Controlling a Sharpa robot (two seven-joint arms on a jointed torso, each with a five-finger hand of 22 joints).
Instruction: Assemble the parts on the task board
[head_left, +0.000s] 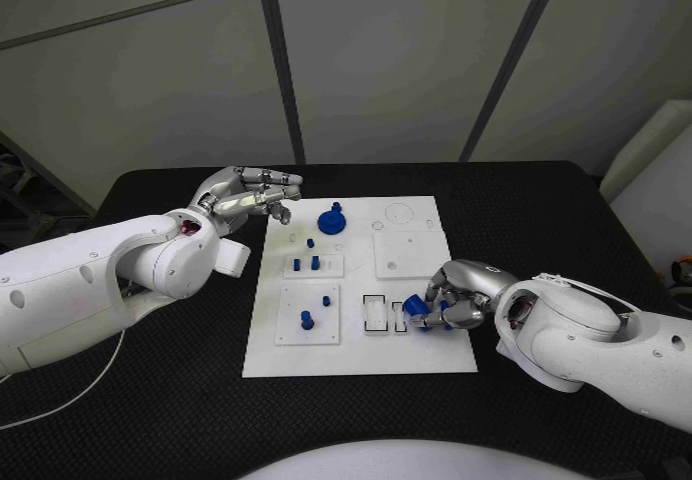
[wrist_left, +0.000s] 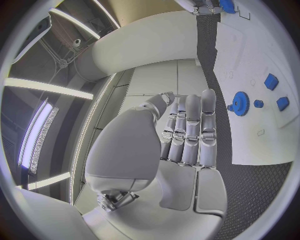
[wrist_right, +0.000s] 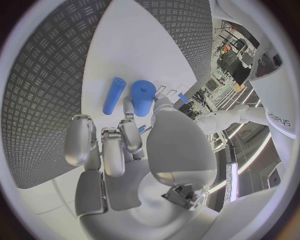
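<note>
1. Your right hand (head_left: 450, 298) pinches a small blue part (head_left: 418, 306) at the task board (head_left: 418, 355)'s near right.
2. Left hand (head_left: 248, 196) hovers part open, far left.
3. It's likely light, rigid, slippery: grip its sides.

Head camera looking down, wrist fisheyes close behind each hand, all sharing the task board (head_left: 361, 290).

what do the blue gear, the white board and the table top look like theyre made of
Blue gear: likely moulded or printed plastic, matte, in one even colour with no metallic glint. Task board: a smooth white sheet, probably plastic or painted, with a faint sheen; the look leaves it open. Table: black covering with a fine raised woven-looking pattern, possibly rubber or textured mat.
</note>
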